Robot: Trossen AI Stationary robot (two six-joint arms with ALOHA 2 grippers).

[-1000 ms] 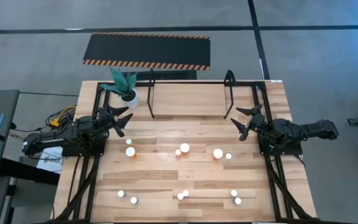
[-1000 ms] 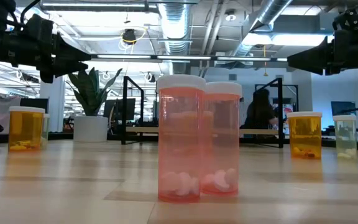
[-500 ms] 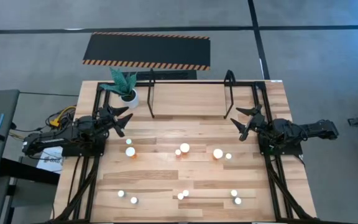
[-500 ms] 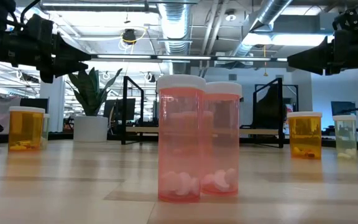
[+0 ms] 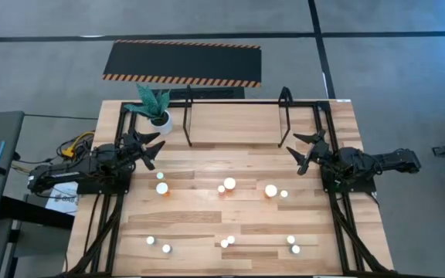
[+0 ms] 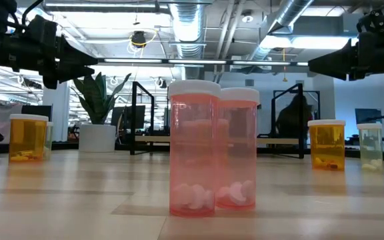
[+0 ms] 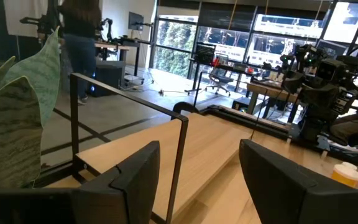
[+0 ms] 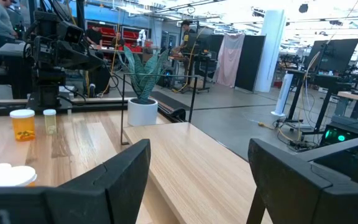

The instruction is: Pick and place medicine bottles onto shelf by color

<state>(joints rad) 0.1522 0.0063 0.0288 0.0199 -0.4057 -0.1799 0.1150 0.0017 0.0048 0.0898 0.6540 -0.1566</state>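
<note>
Nearest you along the front edge of the table [image 5: 207, 232], a scatter of small medicine bottles [image 5: 224, 242] stands untouched; the low view shows two pink bottles [image 6: 193, 148] side by side, close enough that you cannot tell whether they touch. Further in, a middle row holds more: a larger orange bottle [image 5: 162, 188] with a small pale one just behind it, a pair near the centre [image 5: 229, 184], and a large white-capped bottle [image 5: 270, 190] with a small greenish one [image 5: 284, 194] next to it on the right.

Beyond that row, your two arms sit at the table's sides. The left gripper [image 5: 154, 147] hangs above the wood on the left with its fingers spread and nothing between them; the left wrist view confirms an empty gap. The right gripper [image 5: 300, 150] mirrors it on the right, jaws also apart and empty.

At the far edge stands the shelf [image 5: 234, 116], its black tube frame bare as far as the high view shows, with the potted plant [image 5: 157, 112] beside its left post.

So, judging from this layout, no bottle is on the shelf: you have every bottle left to pick, sort by colour and place.
</note>
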